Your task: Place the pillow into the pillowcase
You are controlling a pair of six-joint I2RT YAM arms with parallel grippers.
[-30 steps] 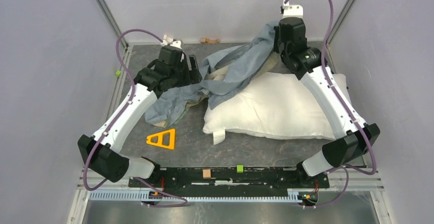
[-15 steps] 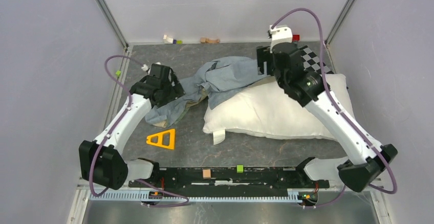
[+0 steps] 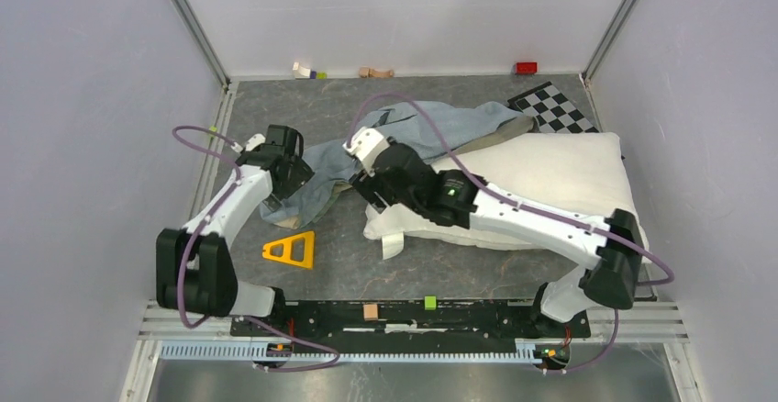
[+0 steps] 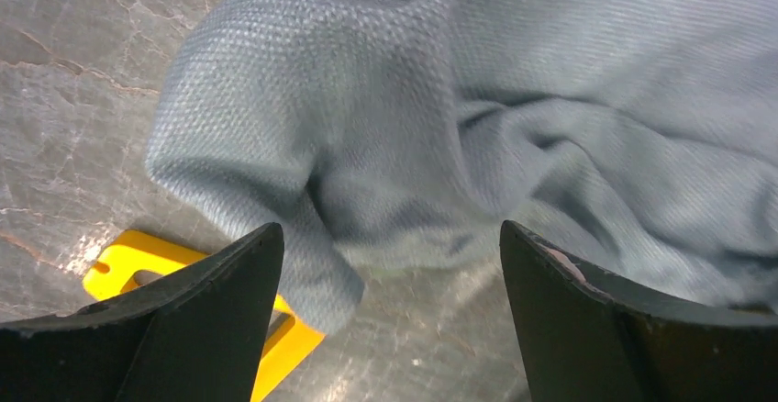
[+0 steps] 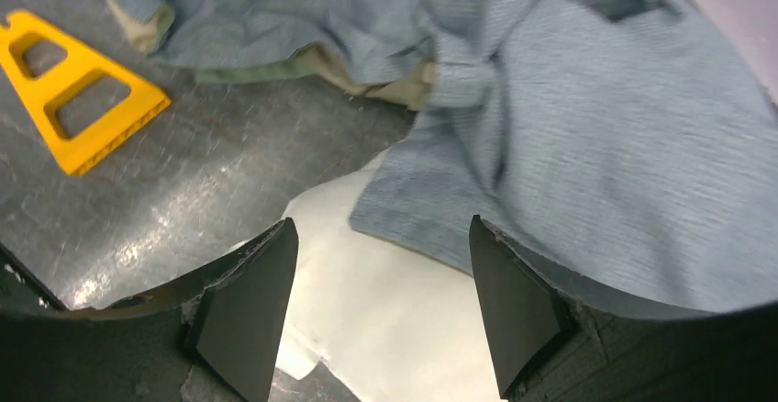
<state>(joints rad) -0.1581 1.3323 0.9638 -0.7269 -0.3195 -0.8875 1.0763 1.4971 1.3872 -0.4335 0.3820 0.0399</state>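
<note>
Light in the top view was even and soft, probably from overhead. Shadows beside the pillow were faint and short, and the worktop carried a dull sheen. In the left wrist view the weave of the pillowcase was sharp, while the jaws at the bottom were dark and out of focus, with a small glare patch on the worktop between them. The right wrist view was softer: the cloth smeared toward the right edge, the pillow was nearly blown out, and the lower corners were dark and curved.
</note>
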